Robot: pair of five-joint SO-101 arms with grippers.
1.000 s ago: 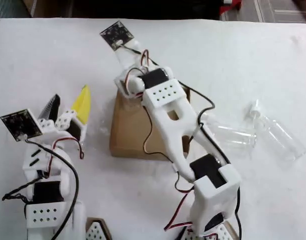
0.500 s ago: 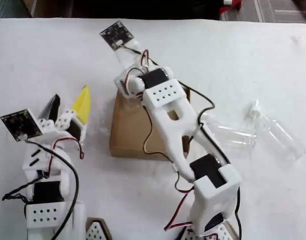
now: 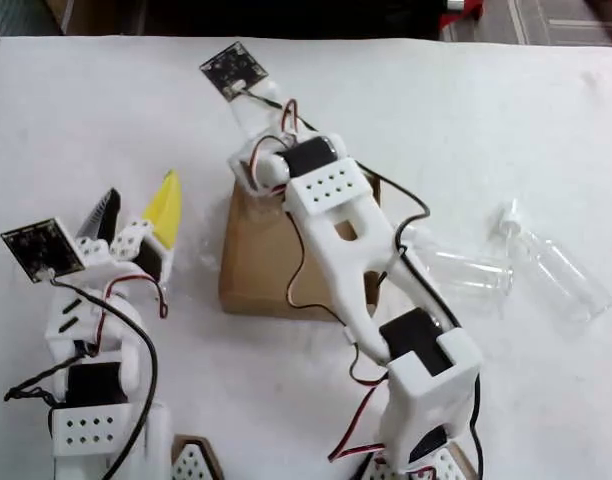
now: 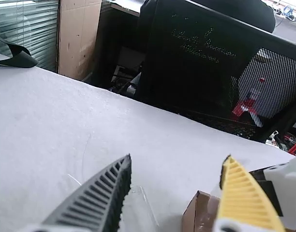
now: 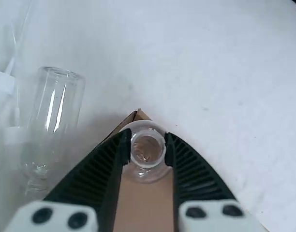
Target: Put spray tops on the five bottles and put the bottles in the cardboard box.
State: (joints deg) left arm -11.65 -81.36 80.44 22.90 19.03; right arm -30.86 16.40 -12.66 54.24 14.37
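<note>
Right claw point(image 5: 146, 136) is clamped on a clear bottle point(image 5: 147, 157) at the corner of the cardboard box point(image 3: 254, 270), and its arm covers much of the box. Left claw point(image 4: 178, 159) sits wide open beside the box. Two spare bottles point(image 3: 466, 275) lie on the counter point(image 3: 486, 120).

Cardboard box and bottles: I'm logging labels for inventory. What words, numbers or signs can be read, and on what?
None can be read. The cardboard box shows plain brown faces, the clear bottles carry no labels, and any marks on the camera boards are too small to read.
</note>
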